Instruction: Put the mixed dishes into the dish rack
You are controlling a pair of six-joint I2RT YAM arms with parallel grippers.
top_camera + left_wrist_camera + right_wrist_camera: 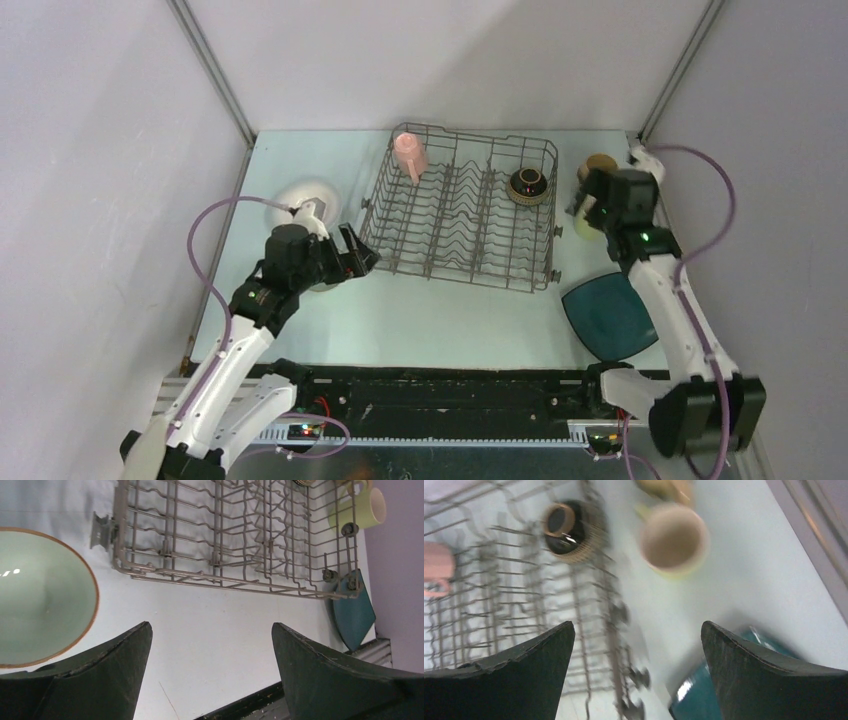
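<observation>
Wire dish rack (pixel 460 215) holds pink mug (pixel 410 155), brown bowl (pixel 528 186), seemingly inverted; left hand (pixel 210 630), right hand (pixel 638 627) spread.

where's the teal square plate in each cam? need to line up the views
Top external: teal plate sits lower right, just off the near right corner of the dish rack.
Left wrist: teal plate is at the right edge, below the dish rack corner wheels.
Right wrist: teal plate is at bottom centre, blurred, right of the dish rack.
Shared landmark: that wheeled rack corner next to the plate.
</observation>
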